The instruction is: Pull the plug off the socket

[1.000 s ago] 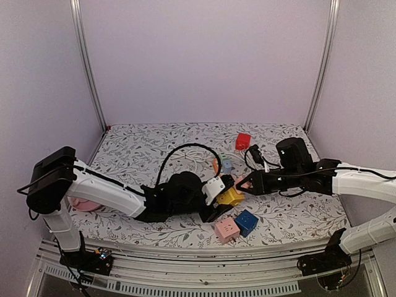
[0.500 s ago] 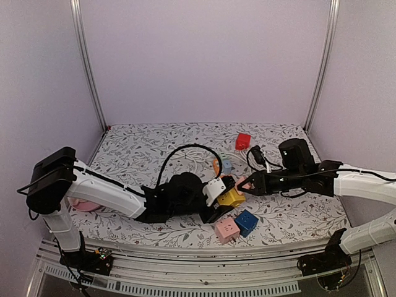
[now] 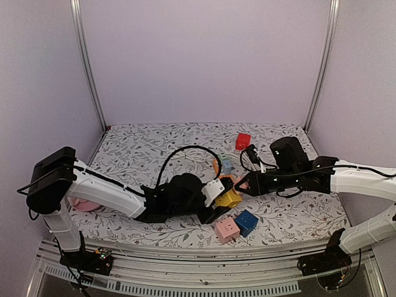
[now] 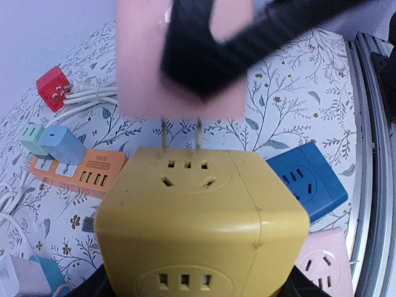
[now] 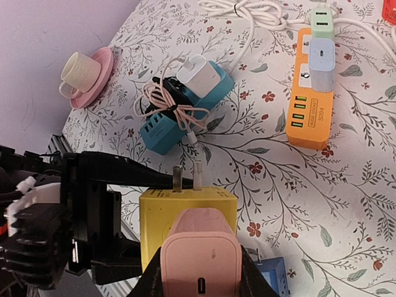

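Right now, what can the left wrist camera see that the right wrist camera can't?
Only the left wrist view shows the pink socket cube. Only the right wrist view shows the cup on its pink saucer. Both show the yellow socket cube, the pink plug and the orange power strip.

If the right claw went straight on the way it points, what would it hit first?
Most likely the yellow socket cube: the right gripper holds the pink plug aimed straight at it, prongs barely out, and the left gripper grips the cube.
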